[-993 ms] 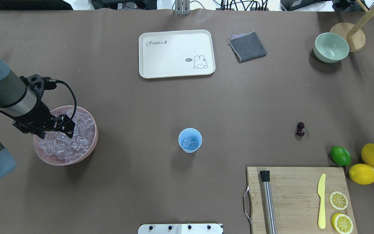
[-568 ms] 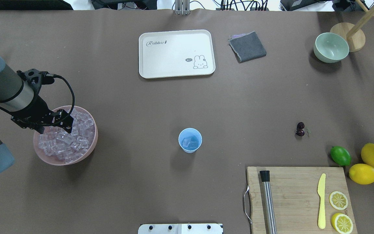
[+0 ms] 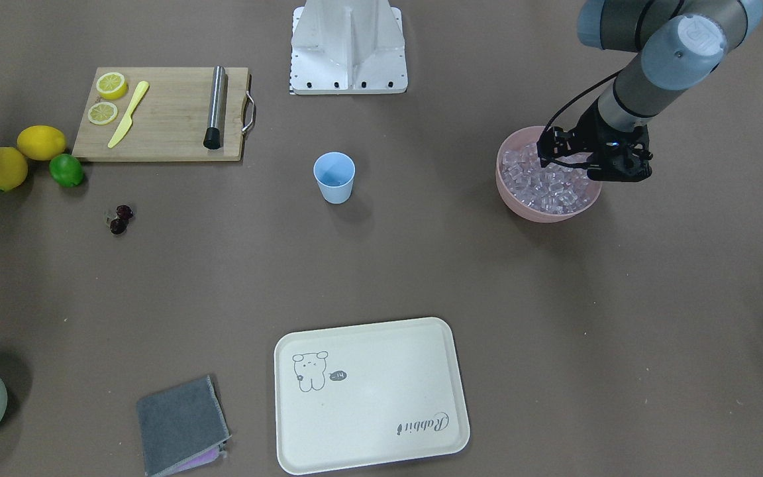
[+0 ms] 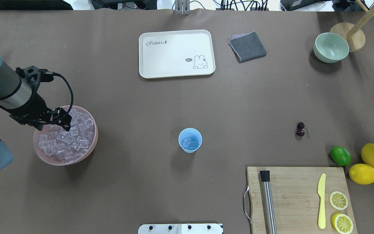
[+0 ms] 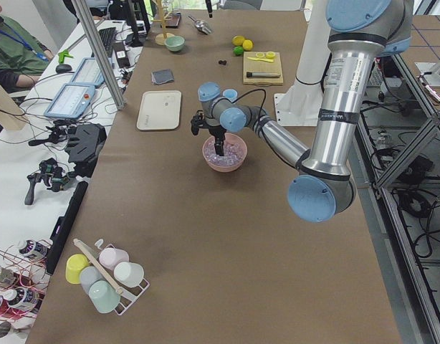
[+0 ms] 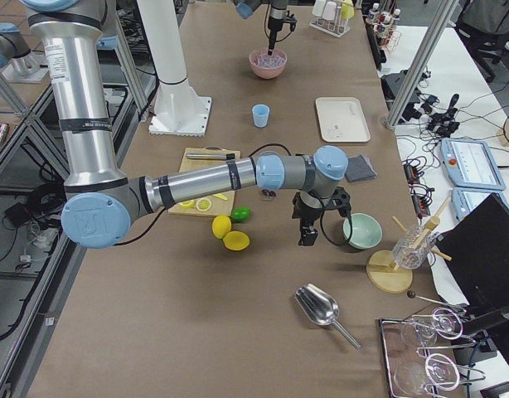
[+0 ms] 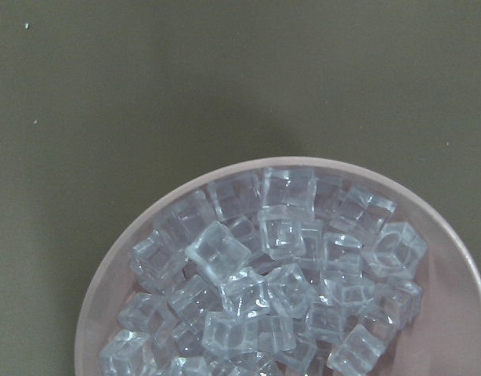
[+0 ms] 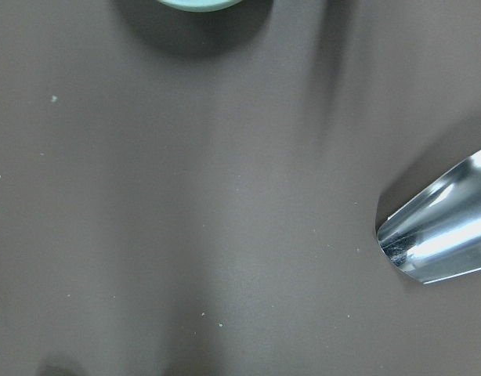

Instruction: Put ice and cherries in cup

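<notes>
The light blue cup point(image 4: 190, 140) stands mid-table with a couple of ice cubes in it; the front view shows the same cup point(image 3: 334, 177). More ice point(image 4: 67, 143) is heaped in the pink bowl point(image 4: 93, 144) at the left, and these cubes point(image 7: 272, 274) fill the left wrist view. My left gripper point(image 4: 66, 123) hangs over the bowl's far-left part; it is open. The dark cherries point(image 4: 300, 129) lie on the table to the right. My right gripper point(image 6: 308, 236) shows only in the right side view, near the pale green bowl; it is open.
A white rabbit tray point(image 4: 176, 53) and a grey cloth point(image 4: 247, 46) lie at the far side. The pale green bowl point(image 4: 331, 47) is far right. A cutting board point(image 4: 297, 198) holds a knife, lemon slices and a metal rod. A lime point(image 4: 340, 155), lemons and a scoop point(image 8: 440, 235) are nearby.
My left gripper has barely moved over the bowl's far-left part. Cup and cherries have not moved.
</notes>
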